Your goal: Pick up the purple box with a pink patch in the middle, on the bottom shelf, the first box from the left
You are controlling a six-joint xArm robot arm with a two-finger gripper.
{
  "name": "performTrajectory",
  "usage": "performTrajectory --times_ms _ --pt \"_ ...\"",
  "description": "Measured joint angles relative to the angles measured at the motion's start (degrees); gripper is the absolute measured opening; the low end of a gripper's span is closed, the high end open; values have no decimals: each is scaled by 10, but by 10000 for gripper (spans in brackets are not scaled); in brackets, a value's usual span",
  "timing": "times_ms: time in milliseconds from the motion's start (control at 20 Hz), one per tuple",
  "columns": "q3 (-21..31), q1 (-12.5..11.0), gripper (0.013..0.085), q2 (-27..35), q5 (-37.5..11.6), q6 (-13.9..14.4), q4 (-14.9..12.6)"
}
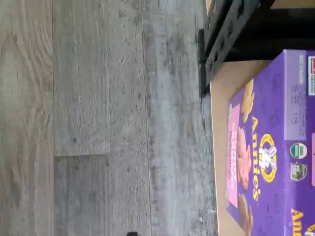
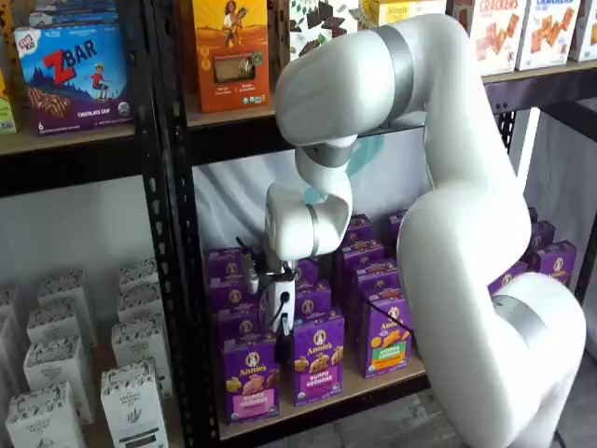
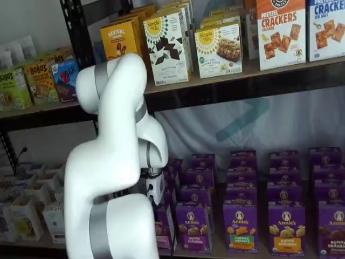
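The purple box with the pink band stands upright at the left end of the bottom shelf, at the front of its row. It also shows in the wrist view, turned on its side, with the rabbit logo and pink patch facing the camera. In a shelf view it is partly hidden behind the arm. My gripper hangs just above and in front of this box. Only a short dark part of the fingers shows, with no plain gap. It holds nothing that I can see.
A purple-band carton and a green-band carton stand right of the target, with more rows behind. A black upright stands left of it, white cartons beyond. The wrist view shows grey floor and the shelf rail.
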Motion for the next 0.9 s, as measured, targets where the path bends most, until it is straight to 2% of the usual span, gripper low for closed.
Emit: performTrajectory --times_ms 250,650,900 --pt "-29 -9 850 15 1 3 -12" --pt "-72 -13 850 42 -3 -20 12" --pt "-103 -12 850 62 19 6 -15"
